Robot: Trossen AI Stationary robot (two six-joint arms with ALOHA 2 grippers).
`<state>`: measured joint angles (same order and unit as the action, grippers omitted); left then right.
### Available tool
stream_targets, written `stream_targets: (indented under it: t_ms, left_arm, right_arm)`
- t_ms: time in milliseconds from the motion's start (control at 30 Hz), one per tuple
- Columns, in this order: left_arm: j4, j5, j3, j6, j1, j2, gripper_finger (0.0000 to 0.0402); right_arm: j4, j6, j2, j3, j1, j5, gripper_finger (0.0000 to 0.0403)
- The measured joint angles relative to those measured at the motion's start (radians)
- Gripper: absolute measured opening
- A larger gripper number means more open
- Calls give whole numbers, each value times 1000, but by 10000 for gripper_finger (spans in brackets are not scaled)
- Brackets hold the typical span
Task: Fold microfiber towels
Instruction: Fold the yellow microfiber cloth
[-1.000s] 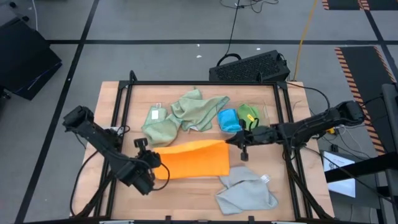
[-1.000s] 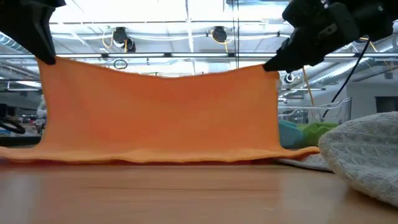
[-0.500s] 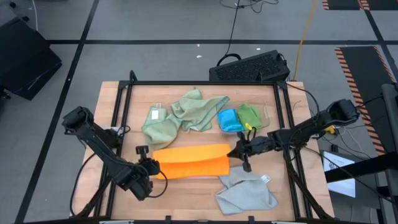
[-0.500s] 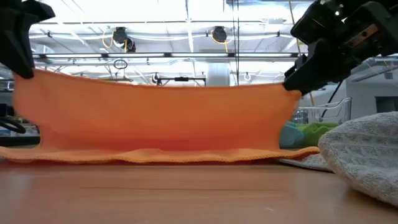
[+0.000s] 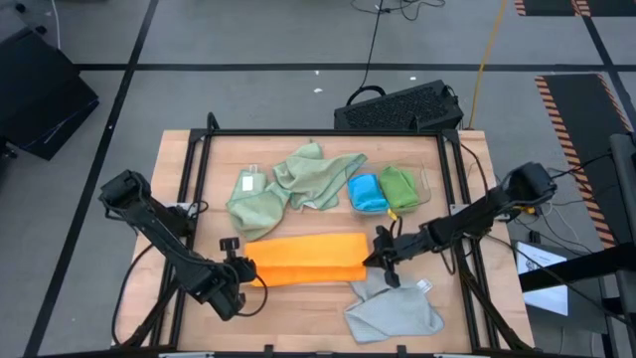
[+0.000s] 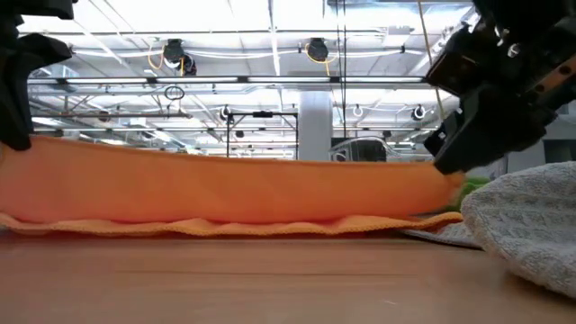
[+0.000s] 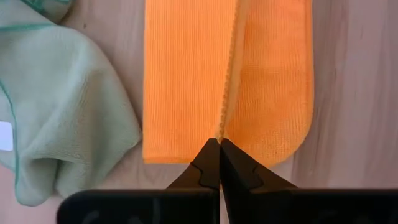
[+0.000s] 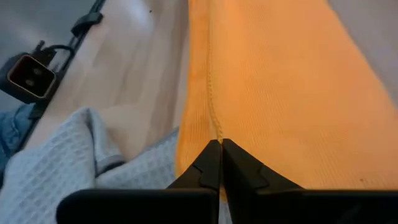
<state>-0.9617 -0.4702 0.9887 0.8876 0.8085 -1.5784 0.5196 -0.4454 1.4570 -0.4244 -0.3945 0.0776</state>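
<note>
An orange towel [image 5: 303, 259] lies mid-table, doubled over lengthwise; its lower layer [image 6: 225, 227] rests on the wood and its upper layer [image 6: 234, 184] sags between my two grippers. My left gripper [image 5: 244, 267] is shut on the towel's left end, my right gripper [image 5: 371, 261] on its right end. In the low view the left gripper [image 6: 16, 139] and the right gripper [image 6: 447, 169] stand a little above the table. A grey towel [image 5: 394, 308] lies crumpled at the near right, touching the orange one. My left gripper pinches the orange towel's hemmed edge [image 7: 219, 132] at the left-hand corner between its two shut fingertips. It comes steeply from above, slanting. That edge is held a little off the table while the layer below lies flat. My right gripper pinches the same hemmed edge [image 8: 214, 129] at the right-hand corner between its shut fingertips. It reaches in at a shallow downward slant from the table's right. The edge hangs slack toward the other gripper, above the lower layer.
Along the far side lie two pale sage towels [image 5: 256, 206] [image 5: 318, 177], a rolled blue towel [image 5: 366, 192] and a bright green one [image 5: 397, 186] in a clear tray. A black frame [image 5: 189, 189] borders the table. A black case sits beyond the far edge.
Both grippers have come down and toward the table's near edge with the towel's held edge; the right one has also rolled. The upright orange sheet has sunk and laid over toward its near part, which stayed on the table.
</note>
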Motion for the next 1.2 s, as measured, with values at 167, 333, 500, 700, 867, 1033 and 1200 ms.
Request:
stream_targets:
  t_ms: [167, 333, 500, 700, 867, 1033, 1200]
  left_arm:
    - [51, 0, -17, 4, 0, 0, 3]
    - [109, 13, -47, 14, 0, 0, 5]
    - [134, 19, -76, 50, 0, 0, 47]
    - [135, 27, -81, 71, 0, 0, 112]
    - [111, 104, -38, 57, 0, 6, 132]
    - [100, 113, -27, 68, 18, 10, 123]
    - [194, 59, -42, 110, 29, 10, 94]
  right_arm:
    - [60, -19, 51, 0, -12, -2, 11]
    - [86, -24, 73, 0, -39, -3, 18]
    - [92, -70, 74, 0, -46, -24, 71]
    - [82, -66, 64, 0, -46, -119, 171]
    - [-13, -39, -4, 0, -44, -118, 208]
    - [-122, -20, -99, 0, -44, -105, 195]
    - [-132, 39, -135, 0, -44, -99, 162]
